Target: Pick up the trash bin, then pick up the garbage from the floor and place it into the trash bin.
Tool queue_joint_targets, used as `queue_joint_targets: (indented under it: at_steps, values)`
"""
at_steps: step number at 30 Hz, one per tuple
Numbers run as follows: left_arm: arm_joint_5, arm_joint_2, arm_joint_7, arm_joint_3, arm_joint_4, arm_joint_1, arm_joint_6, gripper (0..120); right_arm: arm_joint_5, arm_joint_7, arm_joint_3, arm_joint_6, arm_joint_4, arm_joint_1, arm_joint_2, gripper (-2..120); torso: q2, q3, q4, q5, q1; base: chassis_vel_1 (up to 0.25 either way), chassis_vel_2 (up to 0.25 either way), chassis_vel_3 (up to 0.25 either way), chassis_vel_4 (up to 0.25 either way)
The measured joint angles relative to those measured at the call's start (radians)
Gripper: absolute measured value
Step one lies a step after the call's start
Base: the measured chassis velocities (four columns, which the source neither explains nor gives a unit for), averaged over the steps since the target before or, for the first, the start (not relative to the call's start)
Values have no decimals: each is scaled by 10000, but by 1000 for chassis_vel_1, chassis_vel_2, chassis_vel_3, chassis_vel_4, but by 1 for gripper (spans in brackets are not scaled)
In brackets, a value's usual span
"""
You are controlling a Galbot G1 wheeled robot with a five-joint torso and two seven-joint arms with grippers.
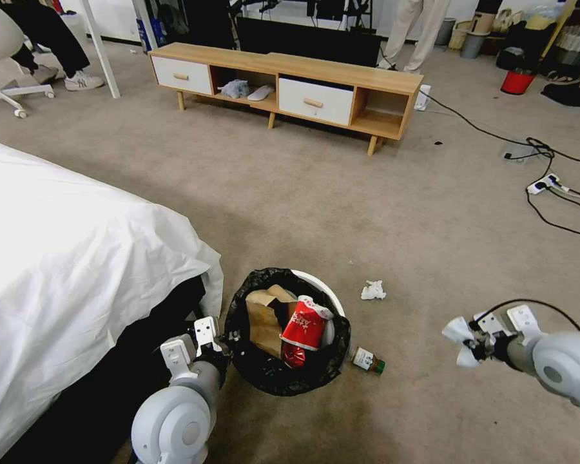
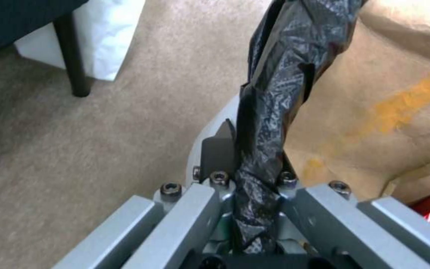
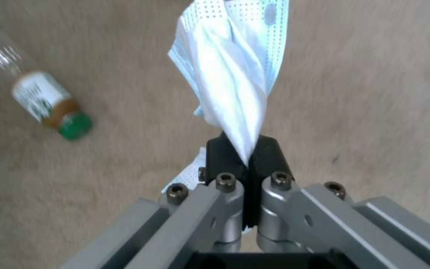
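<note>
One trash bin [image 1: 289,332], one tissue, one face mask, one bottle [image 1: 367,359], one carton [image 1: 305,330]

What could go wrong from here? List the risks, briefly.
1. The left hand grips the trash bin only by a fold of its bag; the thin black bag could slip or tear.
2. The right hand pinches just a corner of the face mask, off to the bin's side; it might slip out before reaching it.
3. The red can and brown paper bag stick up high, so added litter may bounce out.
</note>
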Motion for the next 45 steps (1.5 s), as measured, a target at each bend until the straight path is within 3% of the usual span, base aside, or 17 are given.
queue_joint_targets:
  at_steps: [9,10,12,17,20,28,34,38,40,45]
  values:
    - [-1155,688,-1311,359,-44,-297,139,1,19,163,2200,364,1384,-1295,-428,0,0,-1,-3,-3,0,0,0,0,0]
    - [-1155,688,-1311,359,-44,-297,139,1,19,163,2200,364,1384,-1295,-428,0,0,-1,-3,-3,0,0,0,0,0]
    - [-1512,1070,-1606,523,-22,-405,139,1,-143,256,2495,744,1917,-1403,-422,0,0,0,-3,-2,0,0,0,0,0]
    - [-1746,1368,-1777,604,-17,-447,139,1,-308,314,2498,963,2212,-1281,-350,0,-1,0,-1,-3,0,0,0,0,0]
    - [-1999,1906,-1955,672,0,-446,139,1,-539,329,2437,1375,2585,-1056,-248,0,0,0,1,-1,0,0,0,0,0]
    - [-2177,2250,-2022,810,21,-488,139,1,-838,194,2413,1876,2833,-980,-260,0,0,0,-2,-2,0,0,0,0,0]
    - [-2490,2670,-2185,1552,228,-835,156,1,-1252,-148,2504,2966,3532,-804,-469,0,0,0,-1,-2,0,0,0,0,0]
    - [-2756,2695,-2343,1856,371,-1119,156,1,-1334,-350,2528,3351,3788,-689,-573,0,0,0,-2,-2,0,0,0,0,0]
    - [-3163,2698,-2570,2255,521,-1540,156,1,-1518,-677,2527,3849,4055,-630,-656,0,0,0,-1,-2,0,0,0,0,0]
    - [-3496,2697,-2722,2575,613,-2002,155,1,-1547,-928,2507,4159,4365,-662,-752,0,0,0,-2,-1,0,0,0,0,0]
